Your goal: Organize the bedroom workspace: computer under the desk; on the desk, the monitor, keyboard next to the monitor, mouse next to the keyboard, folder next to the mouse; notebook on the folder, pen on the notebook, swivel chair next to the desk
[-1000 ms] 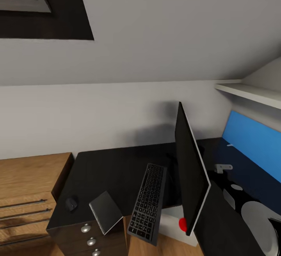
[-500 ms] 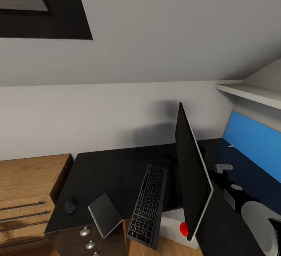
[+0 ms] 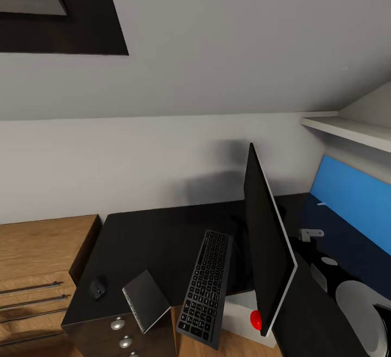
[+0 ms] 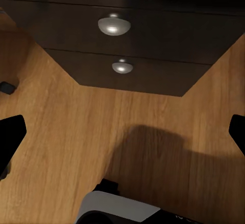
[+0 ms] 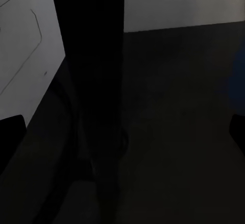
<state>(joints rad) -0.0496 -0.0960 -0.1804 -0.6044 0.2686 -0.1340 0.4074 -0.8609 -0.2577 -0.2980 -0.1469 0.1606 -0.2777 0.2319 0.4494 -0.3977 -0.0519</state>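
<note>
A home study corner under a sloped ceiling: a black worktop (image 3: 157, 237) with knobbed drawers (image 4: 114, 25), a monitor (image 3: 266, 248), a keyboard (image 3: 206, 286), a wooden dresser (image 3: 38, 259) and a wood floor (image 4: 153, 147).

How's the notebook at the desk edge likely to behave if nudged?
The notebook overhangs the front edge of the desk above the drawer knobs, so a push toward the robot would probably tip it off. It looks thin and holds flat past the edge, so likely stiff and light. On the smooth black top it may slide easily.
</note>
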